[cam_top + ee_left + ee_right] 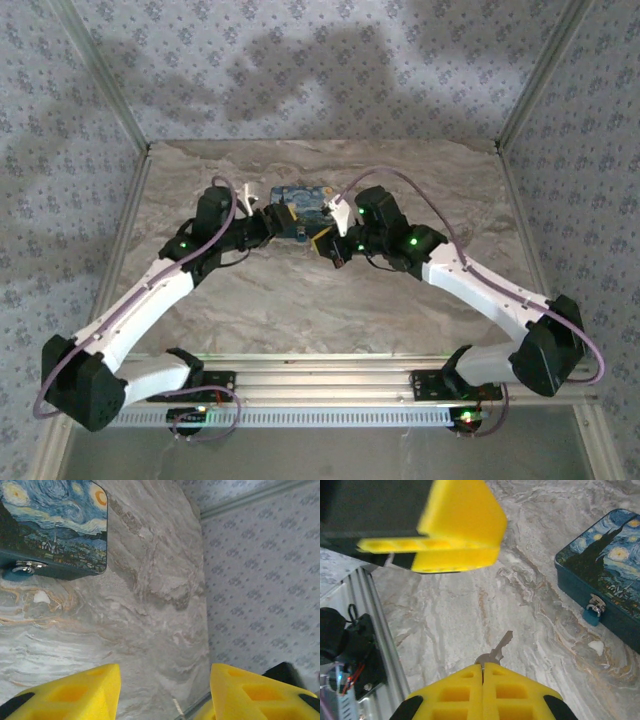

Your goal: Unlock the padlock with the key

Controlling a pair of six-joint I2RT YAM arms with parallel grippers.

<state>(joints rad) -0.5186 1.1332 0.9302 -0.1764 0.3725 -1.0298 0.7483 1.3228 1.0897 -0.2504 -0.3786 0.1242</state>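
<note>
A: Key status?
B: Right fingers (450, 695) are pinched shut on the key (496, 650), blade poking out ahead, so it can go straight into a keyhole. It's over the tabletop (445, 610), near the tin (605, 575) but apart from it.
A: Padlock?
B: The padlock (592, 615) hangs from the clasp on the tin's front wall. Lid is down, contents hidden.
A: Left side?
B: Left fingers (75, 690) are half open with nothing between them, beside the tin. My guess: moving in to take the key from the right fingers.
</note>
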